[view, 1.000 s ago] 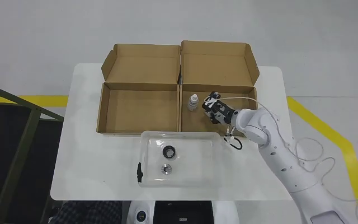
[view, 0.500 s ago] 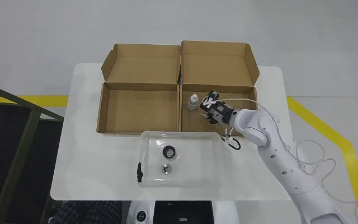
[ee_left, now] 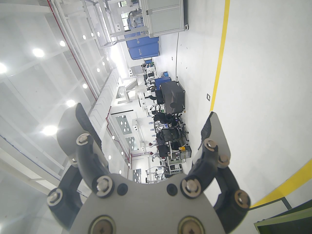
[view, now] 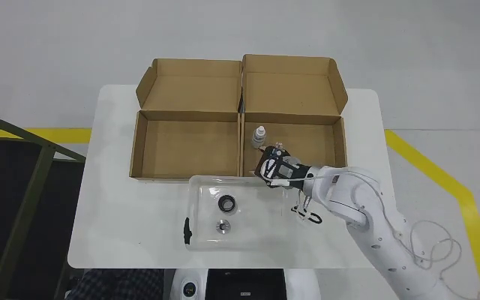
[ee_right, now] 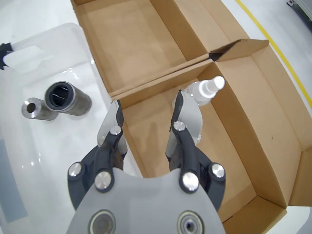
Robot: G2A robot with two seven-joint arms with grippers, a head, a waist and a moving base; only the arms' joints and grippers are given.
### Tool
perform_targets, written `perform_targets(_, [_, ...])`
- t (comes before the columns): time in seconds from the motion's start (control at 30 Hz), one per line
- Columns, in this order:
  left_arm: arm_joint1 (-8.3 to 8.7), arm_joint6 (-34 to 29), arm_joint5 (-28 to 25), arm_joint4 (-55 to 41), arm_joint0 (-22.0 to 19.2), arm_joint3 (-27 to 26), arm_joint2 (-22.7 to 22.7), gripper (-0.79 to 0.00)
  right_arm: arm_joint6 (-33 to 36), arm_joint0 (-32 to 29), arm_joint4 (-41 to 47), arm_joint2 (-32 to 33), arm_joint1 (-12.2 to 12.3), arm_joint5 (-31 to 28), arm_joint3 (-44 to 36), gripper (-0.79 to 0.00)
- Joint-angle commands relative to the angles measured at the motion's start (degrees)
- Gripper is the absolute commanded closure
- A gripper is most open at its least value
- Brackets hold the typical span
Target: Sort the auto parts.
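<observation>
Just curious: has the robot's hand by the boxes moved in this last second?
Yes. The right hand slid across the right box toward the clear tray.

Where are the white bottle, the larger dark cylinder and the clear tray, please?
white bottle (ee_right: 208,87), right wrist view, on its cap.
larger dark cylinder (ee_right: 78,103), right wrist view, on its side wall.
clear tray (view: 262,221), top view, on its bare floor beside the parts.

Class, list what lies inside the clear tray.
Two metal parts: a dark-bored cylinder and a smaller cylinder. The right gripper covers part of the tray's far edge, hiding that spot.
</observation>
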Motion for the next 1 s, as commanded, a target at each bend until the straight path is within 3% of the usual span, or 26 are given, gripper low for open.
perform_targets(0.0, [0.00, 0.0, 0.0, 0.0, 0.0, 0.0, 0.0, -0.785, -0.7, -0.9, -0.3, -0.6, 0.0, -0.6, -1.1, -0.391])
perform_targets(0.27, [0.00, 0.0, 0.0, 0.0, 0.0, 0.0, 0.0, -0.785, -2.9, -2.8, -2.2, -4.4, -0.1, -2.8, -2.4, -0.419])
perform_targets(0.53, [0.00, 0.0, 0.0, 0.0, 0.0, 0.0, 0.0, -0.785, -4.6, -2.4, -5.2, -8.7, -0.7, -4.1, -0.7, -0.548])
perform_targets(0.97, [0.00, 0.0, 0.0, 0.0, 0.0, 0.0, 0.0, -0.785, -5.1, -1.3, -8.4, -13.5, -1.6, -3.5, 2.6, -0.545])
